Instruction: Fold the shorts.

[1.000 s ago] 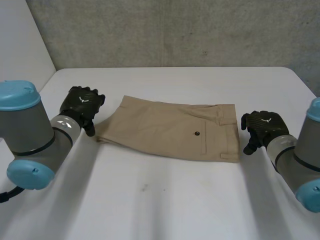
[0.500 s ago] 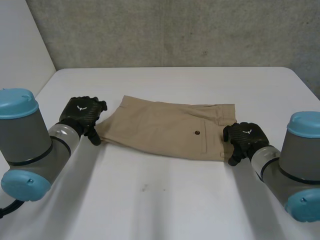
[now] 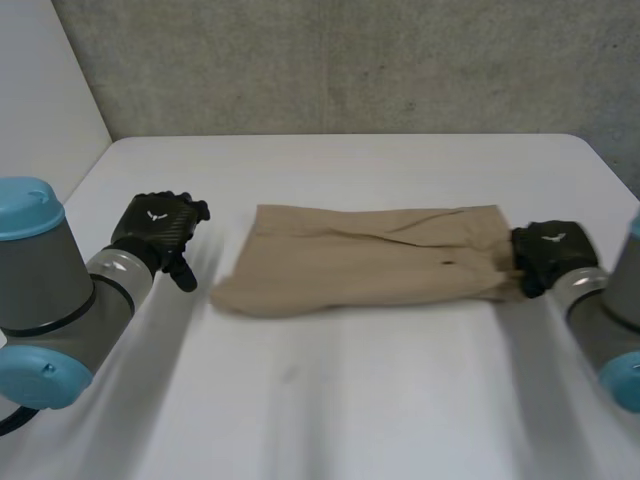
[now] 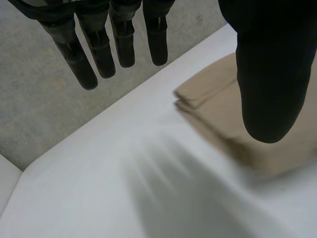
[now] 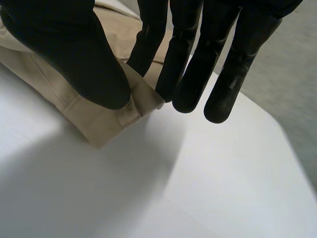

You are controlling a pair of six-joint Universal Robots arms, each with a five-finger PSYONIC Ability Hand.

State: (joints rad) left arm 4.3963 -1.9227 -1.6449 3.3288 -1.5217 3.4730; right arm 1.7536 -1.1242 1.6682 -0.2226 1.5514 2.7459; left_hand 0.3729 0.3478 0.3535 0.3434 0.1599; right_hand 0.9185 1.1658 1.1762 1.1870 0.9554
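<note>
Head view: the tan shorts (image 3: 370, 255) lie rumpled across the middle of the white table (image 3: 350, 400), with the waistband toward the table's right edge. The right hand (image 3: 548, 255) is on that waistband end. The left hand (image 3: 155, 228) hovers near the table's left edge, apart from the leg hem.

Left wrist view: its fingers (image 4: 101, 54) hang straight and wide, holding nothing, and the hem lies beside the thumb.

Right wrist view: the thumb (image 5: 74, 54) and fingers pinch the waistband's edge.
</note>
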